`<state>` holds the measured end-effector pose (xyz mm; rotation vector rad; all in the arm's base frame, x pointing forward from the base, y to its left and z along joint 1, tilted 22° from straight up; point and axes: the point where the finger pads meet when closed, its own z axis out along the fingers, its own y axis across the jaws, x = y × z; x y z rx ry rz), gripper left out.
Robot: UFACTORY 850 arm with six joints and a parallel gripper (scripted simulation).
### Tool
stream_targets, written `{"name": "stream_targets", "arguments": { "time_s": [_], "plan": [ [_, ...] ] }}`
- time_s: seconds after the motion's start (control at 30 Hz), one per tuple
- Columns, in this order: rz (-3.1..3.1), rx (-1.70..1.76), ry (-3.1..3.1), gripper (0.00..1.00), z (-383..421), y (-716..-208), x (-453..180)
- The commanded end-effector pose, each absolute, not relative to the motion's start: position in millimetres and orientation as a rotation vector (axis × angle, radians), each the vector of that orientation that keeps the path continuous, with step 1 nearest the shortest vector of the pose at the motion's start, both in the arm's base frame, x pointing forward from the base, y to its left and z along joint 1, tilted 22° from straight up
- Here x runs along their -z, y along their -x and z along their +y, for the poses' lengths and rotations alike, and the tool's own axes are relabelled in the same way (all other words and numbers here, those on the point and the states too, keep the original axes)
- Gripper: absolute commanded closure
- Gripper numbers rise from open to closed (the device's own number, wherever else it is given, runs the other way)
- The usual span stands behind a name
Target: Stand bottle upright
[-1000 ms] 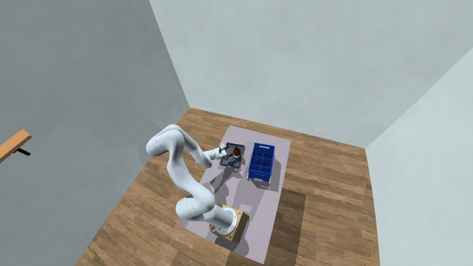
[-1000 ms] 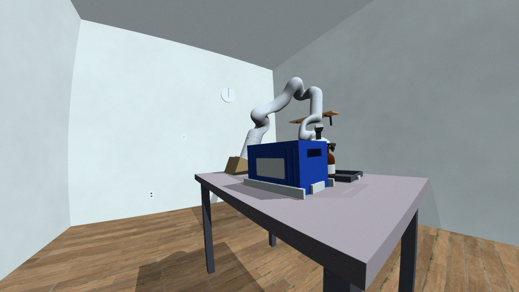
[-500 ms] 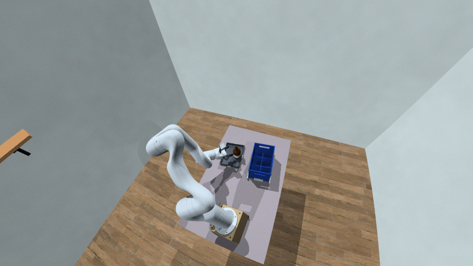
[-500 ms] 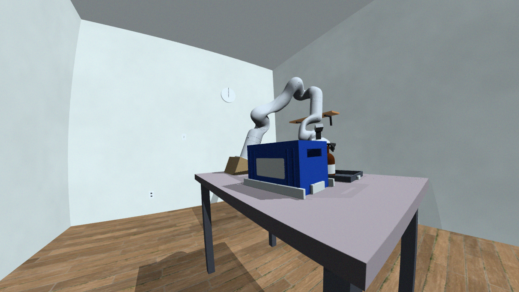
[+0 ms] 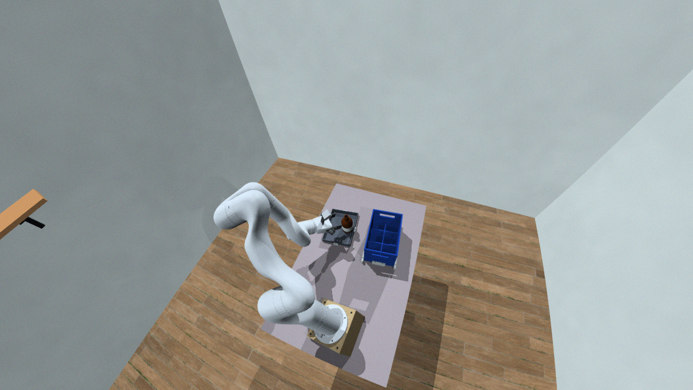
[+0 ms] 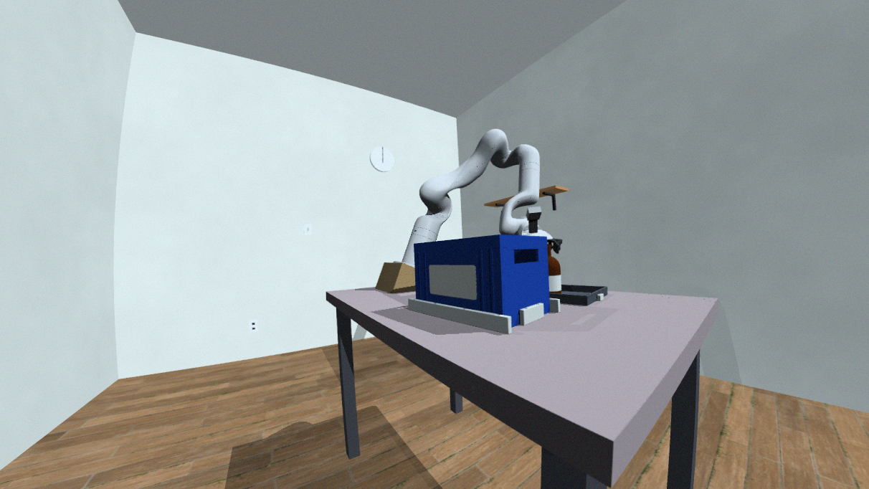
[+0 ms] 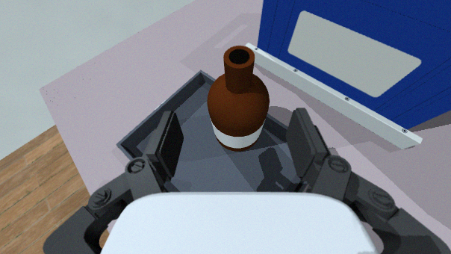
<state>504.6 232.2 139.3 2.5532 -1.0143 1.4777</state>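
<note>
A brown bottle with a white band stands upright on the dark grey tray. It also shows in the top view and, partly behind the crate, in the exterior view. My gripper is wide open and empty. Its fingers stand apart on either side of the bottle, a little nearer to me than the bottle, and do not touch it. In the top view the gripper hovers over the tray.
A blue crate with inner dividers sits on pale rails to the right of the tray, close to it. The arm's wooden base block stands at the near end of the table. The table edge lies left of the tray.
</note>
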Motion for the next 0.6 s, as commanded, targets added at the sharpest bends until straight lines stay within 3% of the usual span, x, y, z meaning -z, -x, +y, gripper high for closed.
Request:
{"name": "stream_targets", "arguments": {
  "time_s": [0.0, 0.57],
  "plan": [
    [-1.015, -1.479, -2.553, 0.00, 232, -505, -141],
    [-1.015, -1.479, -2.553, 0.00, 224, -506, -159]
  ]
}}
